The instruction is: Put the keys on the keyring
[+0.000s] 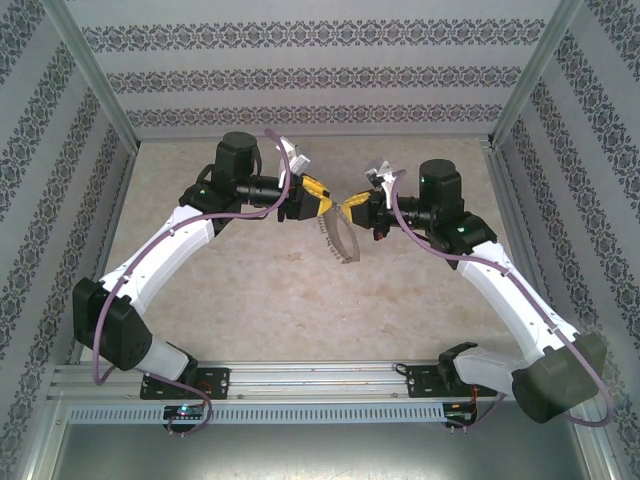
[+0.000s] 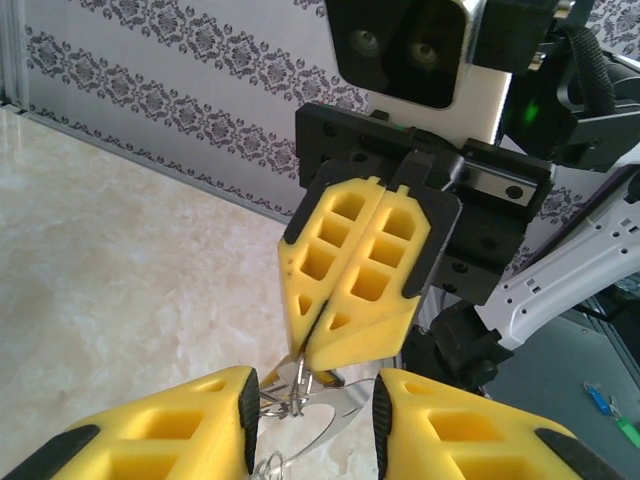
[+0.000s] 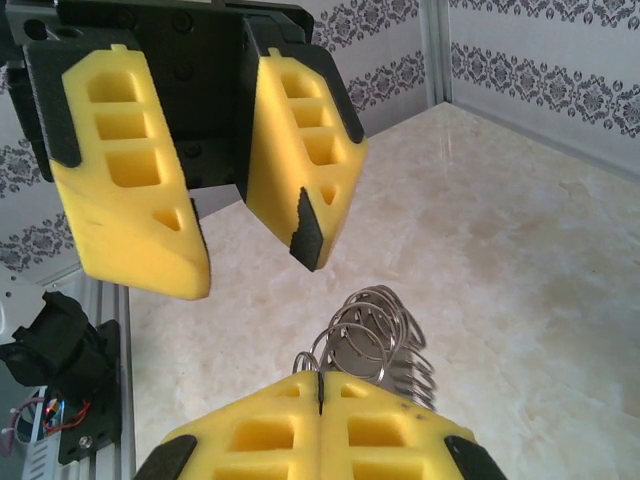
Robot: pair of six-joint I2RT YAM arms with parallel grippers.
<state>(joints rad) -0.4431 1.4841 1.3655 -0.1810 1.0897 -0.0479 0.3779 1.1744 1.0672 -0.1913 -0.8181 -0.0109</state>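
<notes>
The keyring (image 1: 343, 245) is a coil of thin grey wire loops hanging between the two grippers above the middle of the table. My right gripper (image 3: 320, 385) is shut on one end of it, and the loops (image 3: 375, 325) fan out past its tips. My left gripper (image 2: 312, 420) faces it tip to tip, open. Its jaws stand on either side of the loops (image 2: 290, 395), and the left pad (image 2: 248, 415) touches the wire. In the left wrist view the right gripper (image 2: 308, 352) points down at this gap. No keys are visible among the loops and fingers.
The beige marble-look table (image 1: 250, 290) lies below both arms. Patterned walls (image 1: 300, 70) and metal frame posts (image 1: 505, 120) enclose it on three sides. An aluminium rail (image 1: 320, 385) with the arm bases runs along the near edge.
</notes>
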